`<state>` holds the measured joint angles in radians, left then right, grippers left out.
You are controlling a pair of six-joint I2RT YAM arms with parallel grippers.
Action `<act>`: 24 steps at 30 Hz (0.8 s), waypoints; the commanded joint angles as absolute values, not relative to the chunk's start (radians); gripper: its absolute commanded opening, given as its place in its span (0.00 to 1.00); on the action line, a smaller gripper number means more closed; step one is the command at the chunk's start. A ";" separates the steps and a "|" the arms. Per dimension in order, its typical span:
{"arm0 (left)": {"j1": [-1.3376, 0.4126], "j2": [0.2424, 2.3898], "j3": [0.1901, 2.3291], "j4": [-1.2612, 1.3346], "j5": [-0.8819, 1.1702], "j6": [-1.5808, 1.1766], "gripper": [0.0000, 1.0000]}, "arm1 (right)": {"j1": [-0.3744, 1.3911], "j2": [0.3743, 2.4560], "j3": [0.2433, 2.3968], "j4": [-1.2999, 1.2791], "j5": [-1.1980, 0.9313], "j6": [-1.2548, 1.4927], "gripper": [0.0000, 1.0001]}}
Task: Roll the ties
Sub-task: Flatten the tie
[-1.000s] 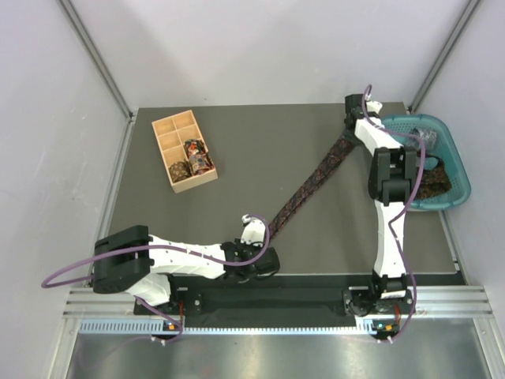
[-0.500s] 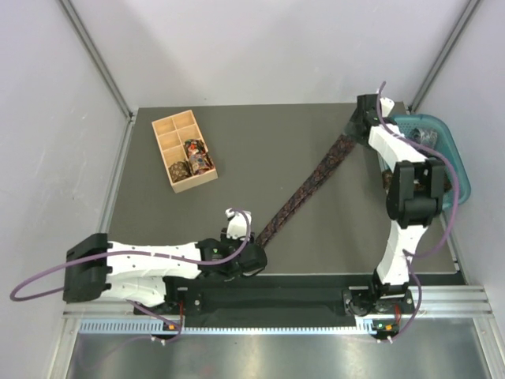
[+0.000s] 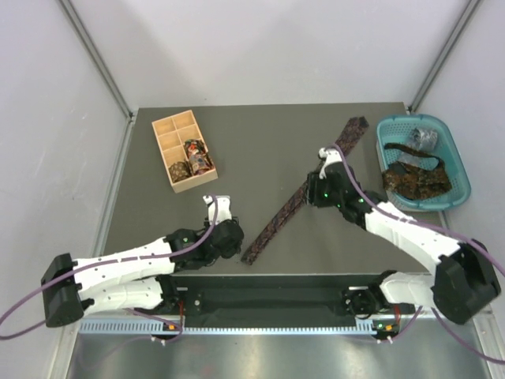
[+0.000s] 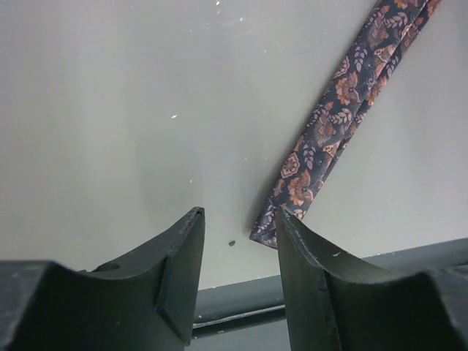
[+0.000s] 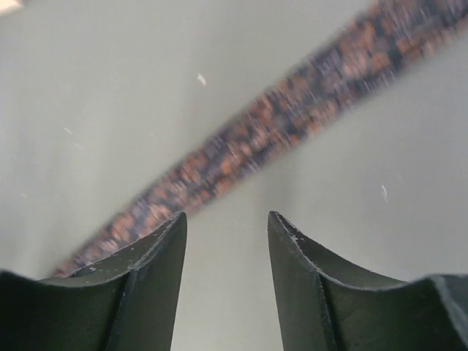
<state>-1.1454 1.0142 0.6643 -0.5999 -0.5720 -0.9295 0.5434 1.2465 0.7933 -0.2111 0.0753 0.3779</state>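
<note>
Both hands have been taken off the tie (image 3: pixel 276 215). The left hand (image 4: pixel 239 213) has been drawn back just beside the narrow end, near the table's (image 3: pixel 237 158) front edge. The right hand (image 5: pixel 225 216) has been brought from the far right corner to above the tie's middle. Both are spread and empty. The tie lies flat, a limp paisley strip running diagonally from the front edge towards that corner. For a tight coil, the narrow end is best pinched squarely and the strip kept straight, since thin fabric is likely to skew.
</note>
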 commanded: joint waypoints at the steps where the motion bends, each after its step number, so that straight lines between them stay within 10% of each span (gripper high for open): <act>1: -1.065 0.936 0.597 -0.477 -0.404 -0.845 0.49 | 0.548 1.178 0.716 -0.146 0.136 0.402 0.49; 24: -1.012 1.100 0.603 -0.382 -0.408 -0.765 0.47 | 0.460 1.887 1.321 -0.497 0.425 0.656 0.59</act>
